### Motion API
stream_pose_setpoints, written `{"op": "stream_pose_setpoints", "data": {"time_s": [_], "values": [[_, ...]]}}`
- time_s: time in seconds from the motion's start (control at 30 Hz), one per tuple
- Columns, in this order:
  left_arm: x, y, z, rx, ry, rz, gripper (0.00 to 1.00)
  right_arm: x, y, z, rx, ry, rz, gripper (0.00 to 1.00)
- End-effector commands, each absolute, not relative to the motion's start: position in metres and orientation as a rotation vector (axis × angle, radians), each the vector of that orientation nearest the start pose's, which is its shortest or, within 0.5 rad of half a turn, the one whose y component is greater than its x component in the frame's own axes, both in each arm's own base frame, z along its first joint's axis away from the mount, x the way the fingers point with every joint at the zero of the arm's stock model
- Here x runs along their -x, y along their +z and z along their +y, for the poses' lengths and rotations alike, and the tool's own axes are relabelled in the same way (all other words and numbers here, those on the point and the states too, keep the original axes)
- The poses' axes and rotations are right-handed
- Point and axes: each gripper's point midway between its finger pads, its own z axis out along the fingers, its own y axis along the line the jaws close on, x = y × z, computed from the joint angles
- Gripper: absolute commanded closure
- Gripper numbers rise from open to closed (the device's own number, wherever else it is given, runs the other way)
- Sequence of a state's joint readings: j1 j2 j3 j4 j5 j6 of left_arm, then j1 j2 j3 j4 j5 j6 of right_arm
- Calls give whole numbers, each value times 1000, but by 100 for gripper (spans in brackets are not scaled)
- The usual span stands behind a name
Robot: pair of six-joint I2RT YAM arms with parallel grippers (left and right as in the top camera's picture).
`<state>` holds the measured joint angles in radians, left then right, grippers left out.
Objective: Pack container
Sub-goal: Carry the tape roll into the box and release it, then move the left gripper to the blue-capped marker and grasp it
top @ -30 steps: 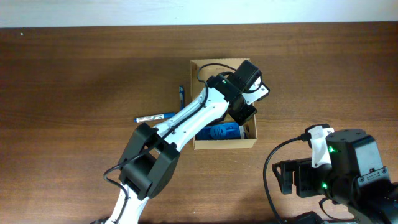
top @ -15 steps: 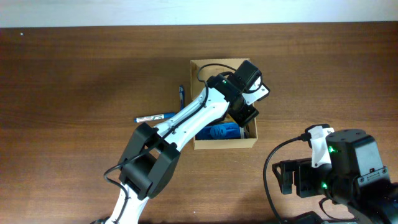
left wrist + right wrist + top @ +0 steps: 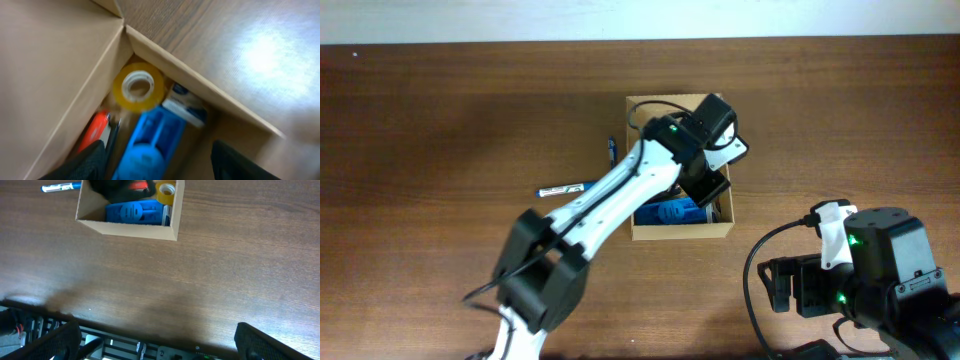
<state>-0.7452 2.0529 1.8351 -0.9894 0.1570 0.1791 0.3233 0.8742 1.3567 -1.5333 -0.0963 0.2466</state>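
- Left gripper of mine hangs over the right end of the container, fingers apart, gripping nothing.
- It sits mid-table with a tape roll inside. I judge it light and thin-walled, so I'd pinch a wall near a corner.
- Right gripper rests spread and empty, front-right.

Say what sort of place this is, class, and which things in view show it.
Probably a robotics lab bench: two robot arms at a wooden table, the left arm over a cardboard box holding stationery such as a tape roll.
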Motion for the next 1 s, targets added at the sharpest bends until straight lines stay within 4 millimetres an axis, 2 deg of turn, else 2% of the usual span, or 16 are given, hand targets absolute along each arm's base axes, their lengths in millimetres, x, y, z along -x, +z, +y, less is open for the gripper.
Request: {"op": "stream_pose_setpoints", "data": {"time_s": [0.0,0.1,0.2,0.33,0.43,0.53,0.67,0.97], "values": [[-335,179,-324,-1234,-335,2433,33,-148,274,68,149,327,2630,1],[-333,198,-290,-1184,-233,2469,33,-148,274,68,149,327,2630,1],[-331,210,-248,-1121,-116,2535,33,-148,274,68,149,327,2630,1],[-333,207,-194,-1044,6,2664,34,-148,274,68,149,327,2630,1],[-333,202,-168,-1045,37,2723,34,-148,274,68,149,327,2630,1],[-335,192,-148,-1055,52,2758,34,-148,274,68,149,327,2630,1],[-333,170,-126,-1089,65,2809,34,-148,274,68,149,327,2630,1],[-336,111,-104,-1188,49,2757,33,-148,274,68,149,327,2630,1]]}}
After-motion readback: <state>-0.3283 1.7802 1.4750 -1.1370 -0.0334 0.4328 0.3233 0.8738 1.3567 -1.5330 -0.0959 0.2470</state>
